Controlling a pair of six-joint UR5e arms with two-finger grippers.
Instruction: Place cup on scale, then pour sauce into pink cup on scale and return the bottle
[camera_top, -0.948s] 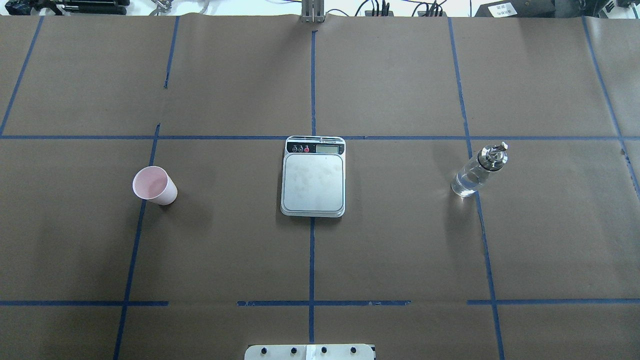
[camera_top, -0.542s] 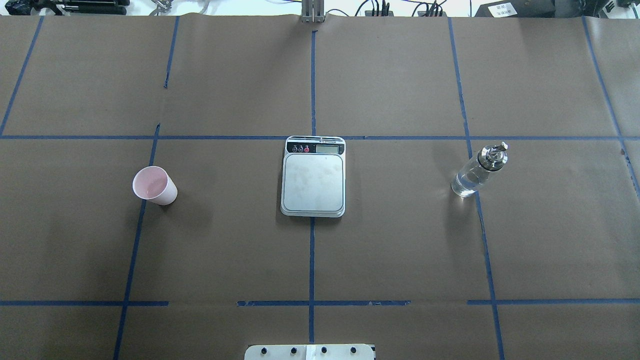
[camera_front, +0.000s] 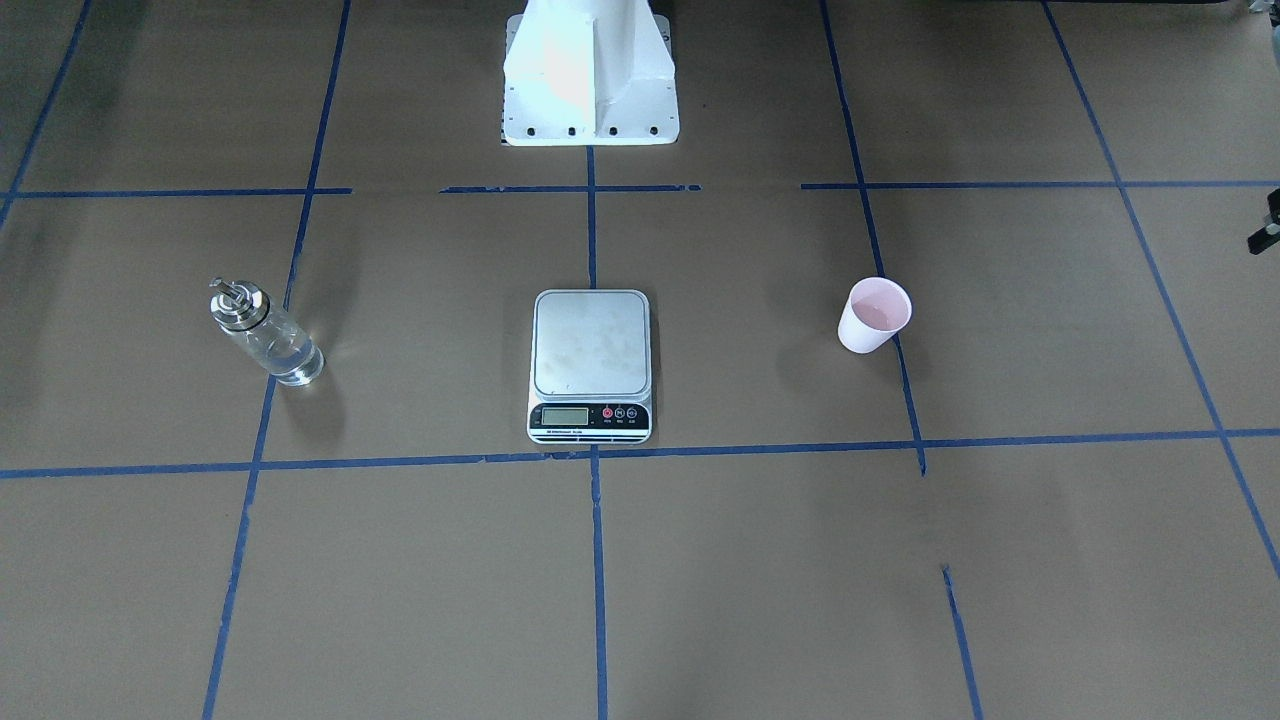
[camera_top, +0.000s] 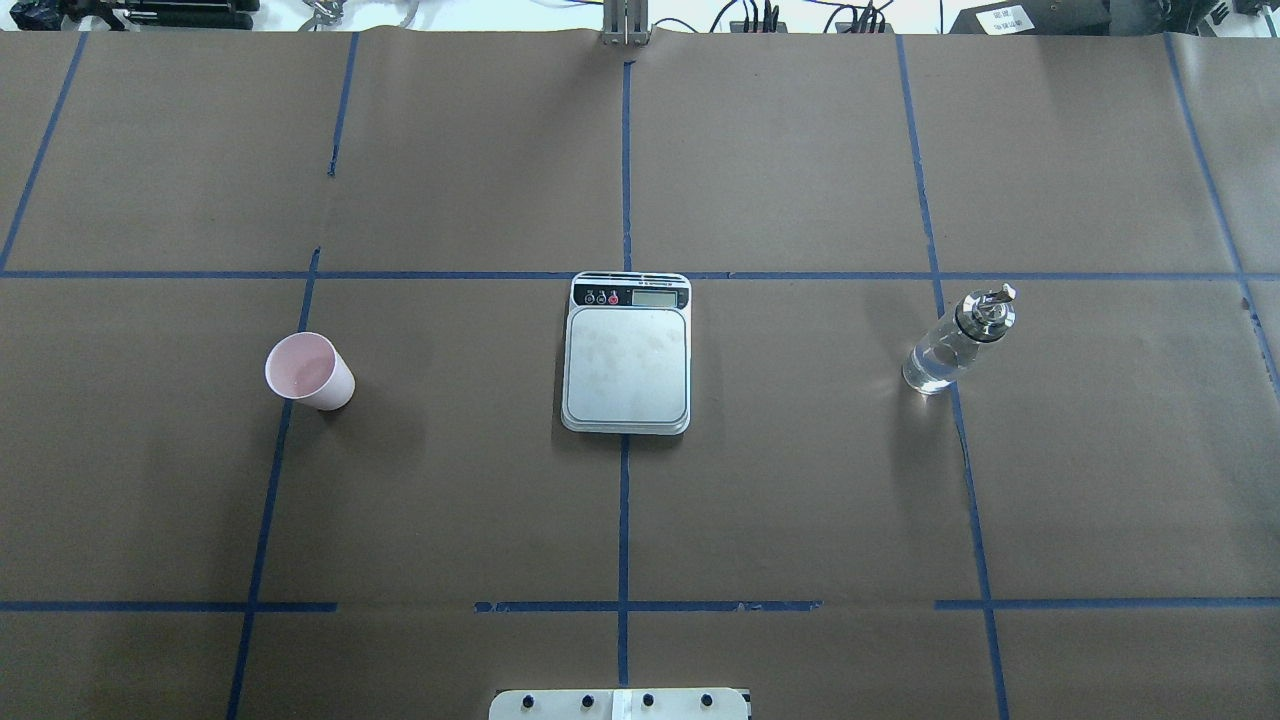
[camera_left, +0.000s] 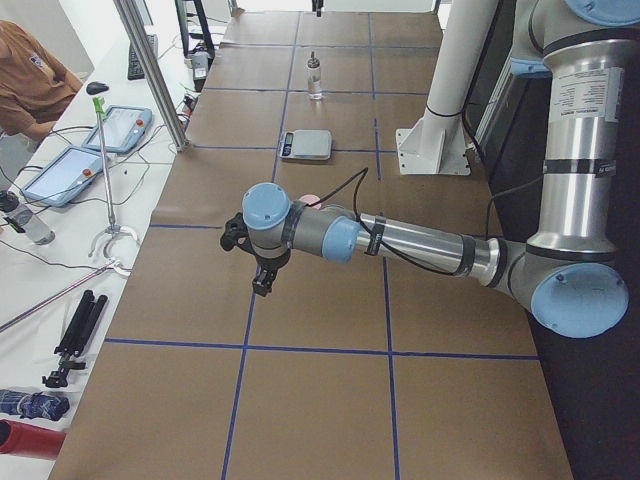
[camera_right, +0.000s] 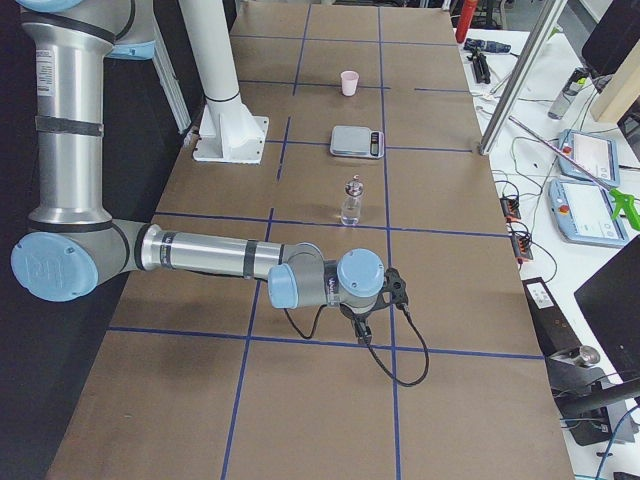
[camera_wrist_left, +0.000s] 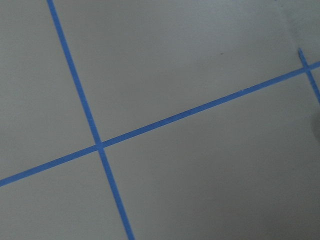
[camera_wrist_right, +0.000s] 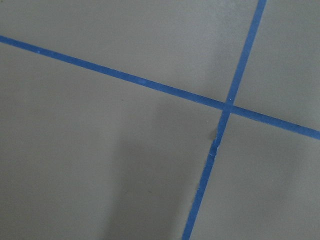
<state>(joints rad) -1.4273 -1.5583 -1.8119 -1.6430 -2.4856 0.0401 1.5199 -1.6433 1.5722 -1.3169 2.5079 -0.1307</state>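
While neither task thing is gripped, we hold both arms raised over the ends of the surface (camera_top: 800, 500), wide of the work. Whether the left tool (camera_left: 262, 280) or the right tool (camera_right: 358, 328) is spread or closed, we cannot tell. Farther out, the cup (camera_top: 308, 370) stands upright on our left, the scale (camera_top: 626, 365) in the centre, and the bottle (camera_top: 950, 350) with its sauce on our right. They sit well apart, probably one for each arm. The lettering on the scale's far strip is too small to read.

Laid across with matte brown paper (camera_top: 450, 500), gridded by thin blue tape lines (camera_top: 622, 520). Flanked by a white side bench (camera_left: 40, 290) bearing grey touchscreen tablets (camera_left: 125, 128) beside a slanted aluminium post (camera_left: 150, 70).
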